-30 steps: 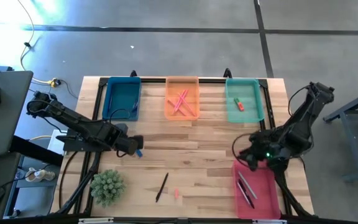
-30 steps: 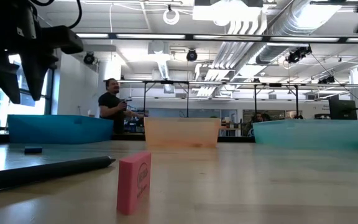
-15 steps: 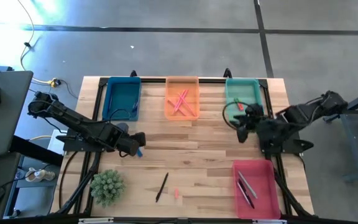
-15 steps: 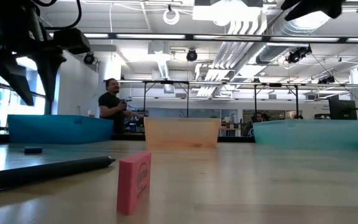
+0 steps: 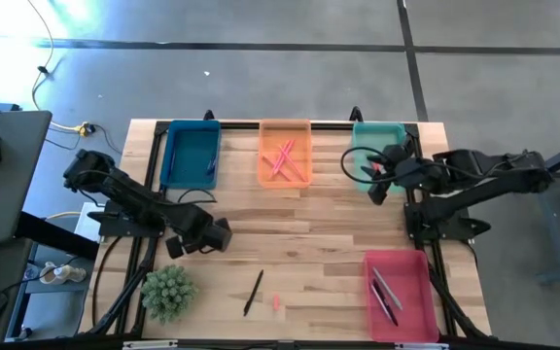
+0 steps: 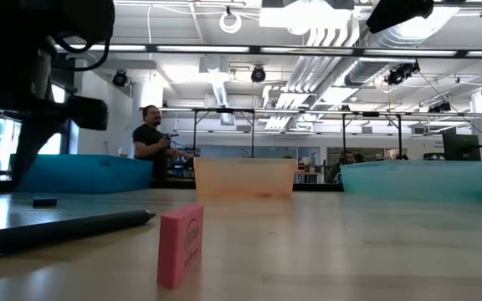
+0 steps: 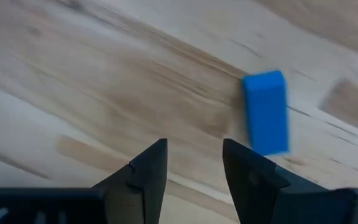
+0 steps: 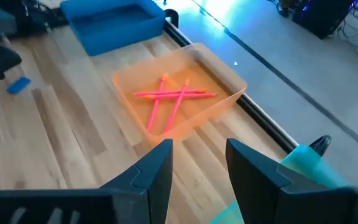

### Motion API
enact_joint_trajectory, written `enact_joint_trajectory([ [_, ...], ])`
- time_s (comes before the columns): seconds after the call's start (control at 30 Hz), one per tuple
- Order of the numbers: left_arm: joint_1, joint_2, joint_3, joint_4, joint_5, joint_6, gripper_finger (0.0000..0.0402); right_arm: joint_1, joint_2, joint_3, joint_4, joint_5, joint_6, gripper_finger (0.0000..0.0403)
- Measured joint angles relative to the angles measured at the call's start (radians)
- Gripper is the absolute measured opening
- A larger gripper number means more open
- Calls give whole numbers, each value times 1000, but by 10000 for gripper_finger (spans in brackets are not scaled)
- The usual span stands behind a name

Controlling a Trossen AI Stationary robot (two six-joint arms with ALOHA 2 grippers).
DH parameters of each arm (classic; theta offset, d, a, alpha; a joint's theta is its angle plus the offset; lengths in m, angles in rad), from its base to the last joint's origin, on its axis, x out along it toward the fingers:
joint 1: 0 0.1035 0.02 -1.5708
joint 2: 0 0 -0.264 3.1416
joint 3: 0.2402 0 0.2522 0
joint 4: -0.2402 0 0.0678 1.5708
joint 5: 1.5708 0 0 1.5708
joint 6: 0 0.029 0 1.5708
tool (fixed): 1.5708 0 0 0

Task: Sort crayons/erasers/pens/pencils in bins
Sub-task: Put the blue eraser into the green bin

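Note:
My left gripper [image 5: 222, 236] is open and empty, low over the table left of centre. A blue eraser [image 7: 266, 112] lies flat on the wood just beside its fingers, not between them; it also shows in the low view [image 6: 44, 201]. My right gripper [image 5: 375, 183] is open and empty above the teal-green bin's [image 5: 382, 136] near left corner. The orange bin [image 5: 285, 153] holds salmon-pink sticks [image 8: 169, 99]. The red-pink bin [image 5: 402, 297] holds pens [image 5: 385, 292]. The dark blue bin [image 5: 191, 153] stands far left.
A black pen [image 5: 253, 291] and a small pink eraser [image 5: 276, 302] lie near the table's front edge; the eraser stands on edge in the low view [image 6: 180, 245]. A green spiky plant [image 5: 168, 290] sits at the front left. A person stands in the room beyond.
My right gripper has risen from over the red-pink bin and swung toward the table's far edge, ending above the teal-green bin. My left gripper has come down and shifted slightly toward the table's front edge, over the blue eraser, which has stayed in place.

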Motion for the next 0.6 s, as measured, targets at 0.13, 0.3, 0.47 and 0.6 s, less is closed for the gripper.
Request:
enact_joint_trajectory([
  [0.13, -2, 17, 1, 109, -81, -33, 144, -27, 0, 0, 0, -16, -57, 142],
  [0.3, 14, 21, 2, 148, -169, -40, 144, -53, 0, 0, -7, -58, -68, 142],
  [0.47, 34, 45, 2, 149, -182, -37, 145, -63, 0, 0, -10, -98, -91, 142],
  [0.6, 40, 75, 2, 156, -162, -30, 145, -63, 0, 0, -11, -104, -91, 142],
])
